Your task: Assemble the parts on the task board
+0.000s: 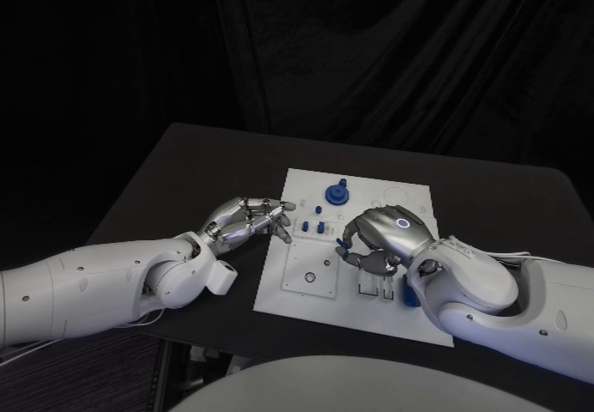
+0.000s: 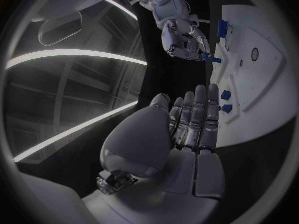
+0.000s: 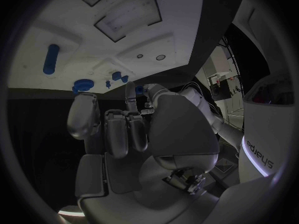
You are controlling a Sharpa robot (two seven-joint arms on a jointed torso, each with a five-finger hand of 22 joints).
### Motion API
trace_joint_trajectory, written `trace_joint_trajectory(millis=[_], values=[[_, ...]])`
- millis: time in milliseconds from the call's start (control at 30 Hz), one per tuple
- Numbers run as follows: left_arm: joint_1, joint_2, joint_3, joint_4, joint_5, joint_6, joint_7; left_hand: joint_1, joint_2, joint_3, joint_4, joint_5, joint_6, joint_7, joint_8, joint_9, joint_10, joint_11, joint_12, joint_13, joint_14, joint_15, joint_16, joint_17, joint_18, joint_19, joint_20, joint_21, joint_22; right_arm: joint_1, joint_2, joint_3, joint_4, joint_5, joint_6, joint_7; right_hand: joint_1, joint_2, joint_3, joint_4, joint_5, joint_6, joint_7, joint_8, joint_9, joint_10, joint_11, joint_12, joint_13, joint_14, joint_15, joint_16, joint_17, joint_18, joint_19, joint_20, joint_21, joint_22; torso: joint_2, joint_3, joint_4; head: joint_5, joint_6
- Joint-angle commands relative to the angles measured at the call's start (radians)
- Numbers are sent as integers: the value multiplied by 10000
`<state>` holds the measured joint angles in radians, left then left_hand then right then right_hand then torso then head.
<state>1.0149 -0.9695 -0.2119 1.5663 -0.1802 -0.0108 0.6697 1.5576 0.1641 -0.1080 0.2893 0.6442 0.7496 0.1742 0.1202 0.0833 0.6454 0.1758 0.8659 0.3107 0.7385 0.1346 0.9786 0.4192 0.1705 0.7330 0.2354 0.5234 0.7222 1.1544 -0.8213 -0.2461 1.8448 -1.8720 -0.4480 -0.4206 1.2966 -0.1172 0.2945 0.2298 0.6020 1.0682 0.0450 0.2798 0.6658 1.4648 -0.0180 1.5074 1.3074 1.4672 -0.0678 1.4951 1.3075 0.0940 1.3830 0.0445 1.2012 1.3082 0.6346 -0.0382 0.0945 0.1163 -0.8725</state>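
Blue part (image 1: 341,243) pinched, right hand (image 1: 387,237) fingers (image 1: 356,256)

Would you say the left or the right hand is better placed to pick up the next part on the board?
Probably the left hand: it is empty, while the right hangs over the task board, fingertips pinching a small blue part. The left hand sits at the board's left edge.

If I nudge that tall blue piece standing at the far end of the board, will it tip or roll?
The tall blue piece stands upright on a wider round base on the task board, so it probably resists a light nudge. Pushed high up, it could tip. It looks rigid, likely light.
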Motion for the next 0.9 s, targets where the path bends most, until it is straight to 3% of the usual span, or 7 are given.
trace_joint_trajectory(millis=[33,67,133,200,233,367,900], values=[[-17,35,8,31,-669,-472,156,-41,-28,285,105,347,330,-36,128,1,347,-585,1914,1529,2386,-636,3503,3843,1,823,-360,1603,1194,93,117,-2,-85,730,266,583,33,-99,278,-208,-87,-30,-51,39,31,83,-48,-38,1716,362,-59,-61,1151,-112,-23,-47,-33,1535,-9,-1,6,-6,-1],[-18,44,8,28,-706,-469,109,-290,-327,239,100,535,408,-4,132,-18,2950,-686,4074,5066,4093,-740,4771,6233,-59,1578,-686,3012,2342,107,151,-2,-119,785,268,633,33,-99,278,-208,-87,-30,-51,39,31,83,-48,-38,1716,362,-59,-61,1151,-112,-23,-47,-33,1535,-15,-3,8,-6,-1],[-22,77,8,15,-787,-407,-40,-261,-269,876,90,997,635,-87,174,-43,7163,-883,6399,10416,7031,-845,5796,9996,-635,3840,-868,6373,5139,136,249,-2,-216,899,291,753,39,-98,282,-211,-97,-33,-52,39,37,99,-50,-28,1731,370,-60,-52,1167,-115,-17,-47,-21,1539,-20,-10,11,-9,-1],[-28,114,8,-3,-899,-268,-230,-461,-454,1428,68,1297,947,-71,284,-32,9227,-840,7043,12576,8323,-843,5922,11516,-978,5095,-881,8083,6587,155,350,-2,-327,979,322,861,43,-98,285,-213,-103,-36,-53,38,40,100,-50,-27,1732,369,-60,-54,1164,-115,-17,-47,-21,1539,-21,-12,4,-11,-1],[-32,132,8,-12,-1025,-170,-360,-602,-600,1694,71,1570,1063,-49,316,-32,9254,-796,7048,12601,8323,-880,5922,11516,-1196,6125,-827,8969,7287,163,412,-2,-397,1029,336,923,47,-99,287,-215,-116,-41,-53,37,45,99,-51,-28,1731,368,-60,-55,1162,-115,-17,-47,-21,1539,-24,-11,1,-31,-1],[-47,189,9,-29,-1615,158,-850,-980,-830,2336,-10,1749,1190,-131,305,-25,9254,-916,7048,12601,8323,-933,5922,11516,-1491,7520,-830,9974,8091,181,628,-1,-629,1261,362,1125,75,-108,300,-230,-194,-65,-54,32,77,96,-52,-30,1730,368,-61,-57,1161,-116,-15,-47,-16,1540,-9,-1,-1,-48,-1],[-96,531,10,-112,-2078,749,-1686,-1147,-1081,2970,-56,1646,927,-163,-28,-80,9254,-997,7048,12601,8323,-1005,5922,11516,-1571,7852,-888,10181,8260,190,1069,1,-987,1473,299,1461,170,-141,329,-295,-299,-103,-56,29,146,82,-57,-42,1718,371,-66,-57,1164,-115,-13,-51,-16,1540,24,-2,2,-49,-1]])
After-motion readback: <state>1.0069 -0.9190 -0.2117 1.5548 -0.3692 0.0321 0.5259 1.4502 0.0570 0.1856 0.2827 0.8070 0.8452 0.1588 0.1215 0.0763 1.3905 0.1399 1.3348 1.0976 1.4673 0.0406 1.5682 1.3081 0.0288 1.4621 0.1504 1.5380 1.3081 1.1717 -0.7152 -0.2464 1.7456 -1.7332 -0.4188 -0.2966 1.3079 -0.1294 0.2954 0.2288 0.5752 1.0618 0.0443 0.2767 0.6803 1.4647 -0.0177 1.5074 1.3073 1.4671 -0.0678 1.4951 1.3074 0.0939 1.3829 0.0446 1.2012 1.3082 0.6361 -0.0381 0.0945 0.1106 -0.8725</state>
